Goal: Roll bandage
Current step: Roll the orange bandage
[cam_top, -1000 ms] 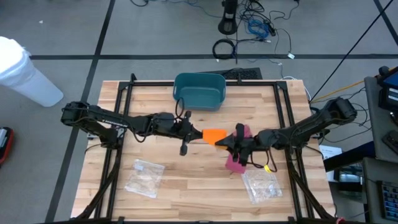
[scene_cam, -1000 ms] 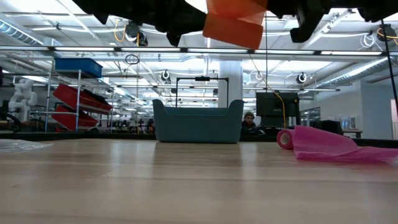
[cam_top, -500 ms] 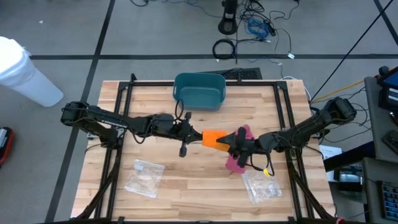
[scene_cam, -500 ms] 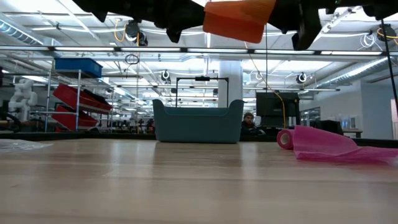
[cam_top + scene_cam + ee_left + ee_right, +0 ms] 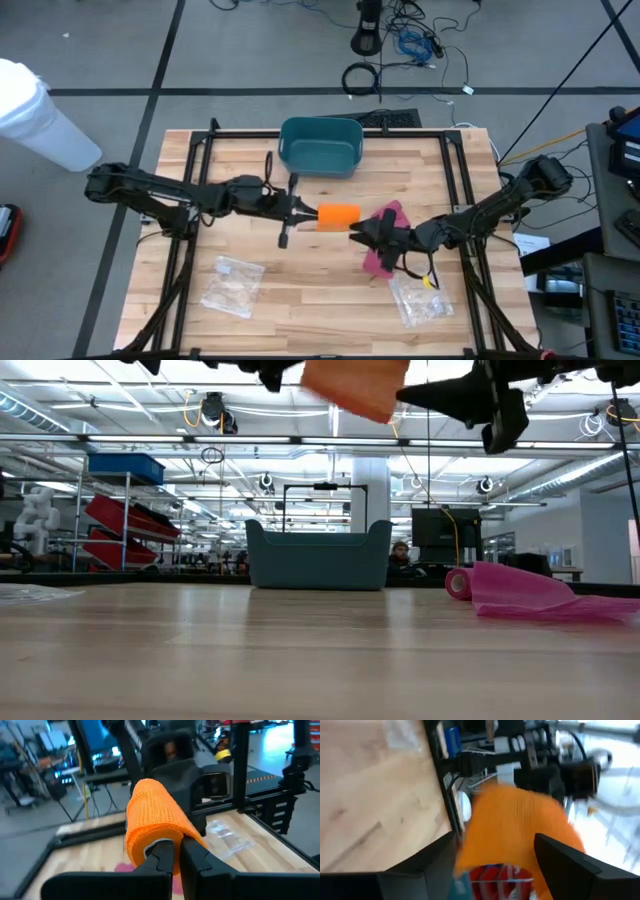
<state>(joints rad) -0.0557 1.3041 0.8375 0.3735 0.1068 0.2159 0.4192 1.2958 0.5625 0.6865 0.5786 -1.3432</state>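
An orange bandage roll [image 5: 338, 215] hangs in the air over the table's middle, with my left gripper [image 5: 306, 211] shut on its left end. My right gripper [image 5: 358, 232] is open just right of the roll. In the right wrist view its two fingers [image 5: 435, 865] stand on either side of the roll's [image 5: 515, 830] right end; I cannot see them touching it. A pink bandage [image 5: 380, 255] lies on the table under the right arm, partly unrolled, with its rolled end [image 5: 458, 582] toward the left. My left gripper pinches the orange roll at the rim of its near end [image 5: 159, 841] between its two shut fingers [image 5: 192, 857]. The fingers come in level from the table's left, along the roll. The roll sticks out beyond the fingers, lifted well clear of the table.
A teal bin [image 5: 320, 145] stands at the table's far middle. Two clear plastic bags lie near the front, one at the left [image 5: 232, 285] and one at the right [image 5: 418, 298]. Black frame rails [image 5: 190, 180] run along both sides.
My right gripper has opened and let go of the orange roll's right end, staying close beside it. My left gripper has risen and drawn slightly toward the table's left, rolling a little, and the roll has gone up with it and tilted.
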